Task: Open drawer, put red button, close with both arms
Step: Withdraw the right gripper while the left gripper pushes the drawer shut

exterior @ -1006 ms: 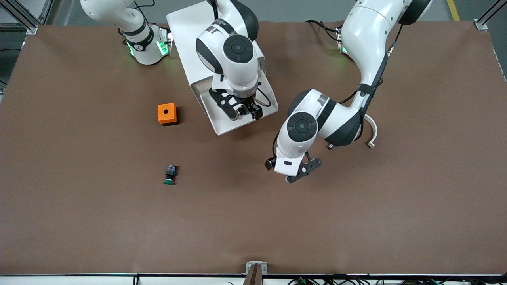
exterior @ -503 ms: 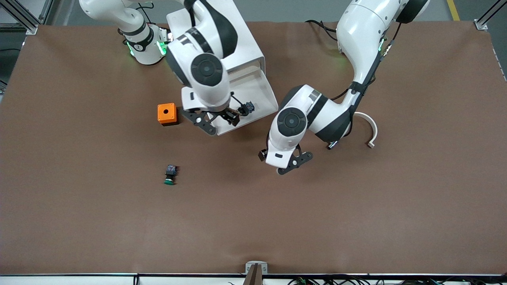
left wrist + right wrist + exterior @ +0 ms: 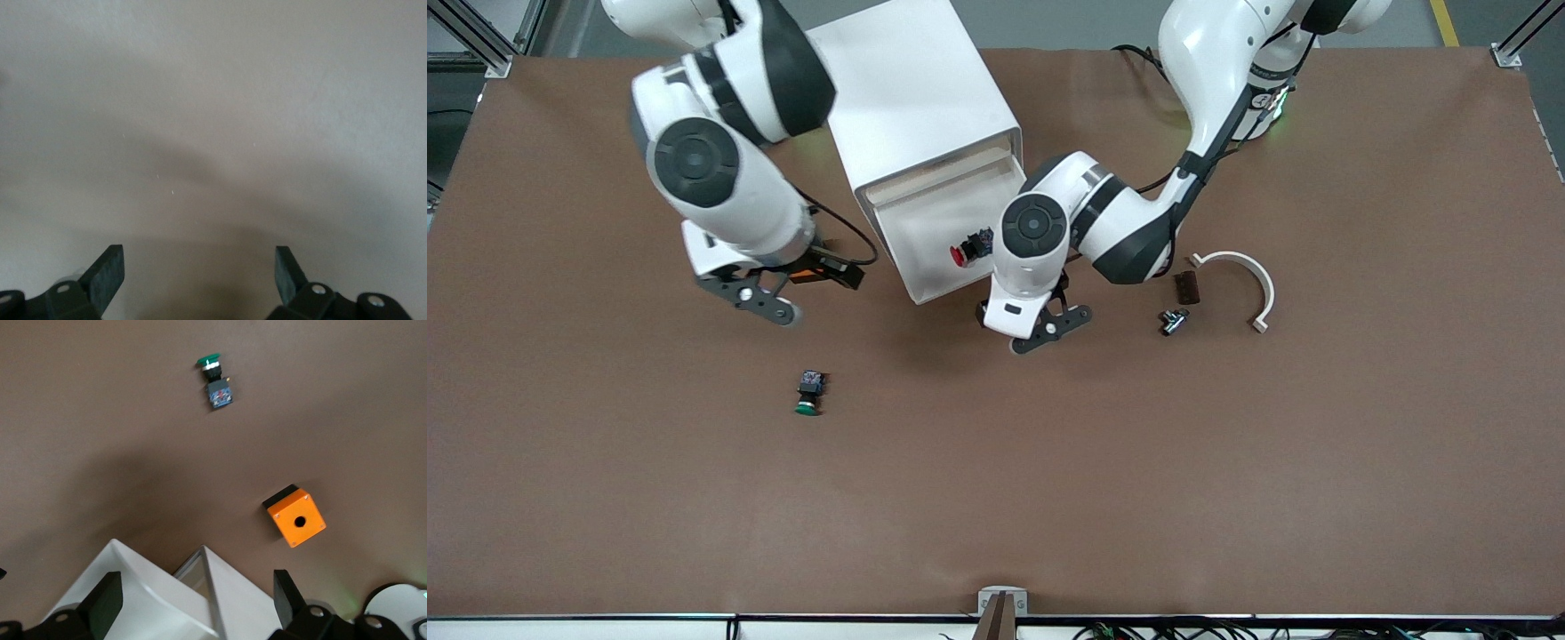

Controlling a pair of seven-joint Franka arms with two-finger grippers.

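The drawer (image 3: 951,233) is a shallow white tray pulled out of the front of a white boxy cabinet (image 3: 911,93), open toward the front camera; its pale inside floor shows, and part of its end toward the left arm is hidden. The red button (image 3: 970,246) lies on its side in the drawer, near the middle of the drawer's front edge; its round red cap points toward the front camera and the right arm's end, and its black-and-blue blocky body sits farther from the camera than the cap.
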